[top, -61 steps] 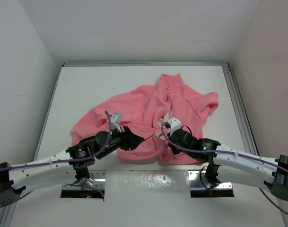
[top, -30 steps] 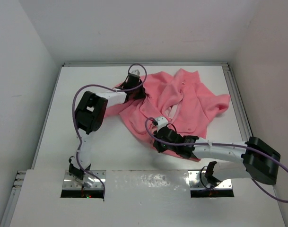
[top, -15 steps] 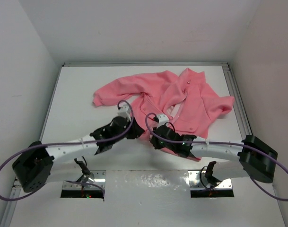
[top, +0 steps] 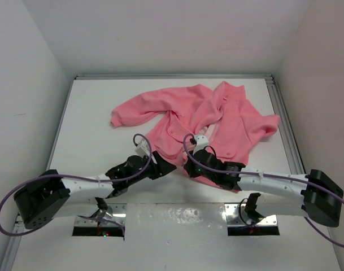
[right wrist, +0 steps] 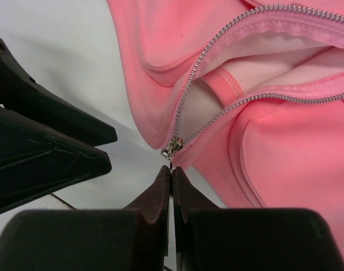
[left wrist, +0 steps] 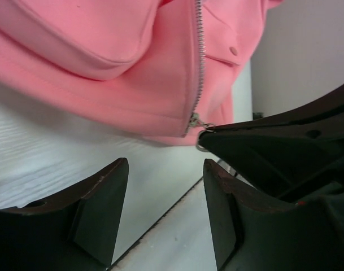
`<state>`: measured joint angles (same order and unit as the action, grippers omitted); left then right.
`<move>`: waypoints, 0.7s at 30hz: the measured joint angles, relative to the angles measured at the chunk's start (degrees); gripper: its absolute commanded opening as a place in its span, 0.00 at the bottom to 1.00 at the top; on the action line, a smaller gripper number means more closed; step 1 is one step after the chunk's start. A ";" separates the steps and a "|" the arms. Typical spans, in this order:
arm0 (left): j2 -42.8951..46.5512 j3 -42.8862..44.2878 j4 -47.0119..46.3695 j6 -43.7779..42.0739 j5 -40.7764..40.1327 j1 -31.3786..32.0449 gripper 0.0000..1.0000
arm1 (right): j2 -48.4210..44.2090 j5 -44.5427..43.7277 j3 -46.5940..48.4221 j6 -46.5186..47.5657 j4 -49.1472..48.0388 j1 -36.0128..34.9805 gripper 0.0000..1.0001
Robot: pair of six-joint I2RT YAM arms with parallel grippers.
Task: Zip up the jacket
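Note:
The salmon-pink jacket (top: 228, 121) lies crumpled on the white table, one sleeve stretched to the left, collar at the far side. Its pale zipper (right wrist: 217, 116) gapes open above the slider (right wrist: 172, 148) at the near hem. My right gripper (right wrist: 172, 171) is shut on the metal zipper pull just below the slider; in the top view it sits at the hem (top: 190, 168). My left gripper (left wrist: 166, 186) stands open beside it, a little short of the hem, nothing between its fingers (left wrist: 101, 206). In the top view the left gripper (top: 167, 168) almost meets the right one.
The white table (top: 92, 124) is walled on the left, far and right sides, with a metal rail (top: 284, 124) along the right. The arm bases and mounting plates (top: 98, 220) sit at the near edge. Purple cables loop off both arms.
The left arm came back from the far sleeve, which it left stretched out, to the near hem, and its gripper opened. The right gripper stayed shut at the slider and shifted slightly left.

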<state>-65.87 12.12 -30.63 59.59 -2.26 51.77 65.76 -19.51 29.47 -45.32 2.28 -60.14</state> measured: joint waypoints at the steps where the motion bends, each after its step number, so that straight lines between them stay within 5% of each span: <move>1: -1.16 -0.09 -2.03 0.57 0.63 0.04 0.54 | -0.13 0.00 -0.11 -0.04 0.09 0.00 0.00; 21: -16.09 2.89 -16.81 4.72 2.56 0.39 0.49 | -2.14 1.62 -2.69 -1.20 -0.07 0.00 0.00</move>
<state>-81.95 15.00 -47.44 64.31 0.30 52.16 63.61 -17.89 26.79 -46.52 2.22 -60.14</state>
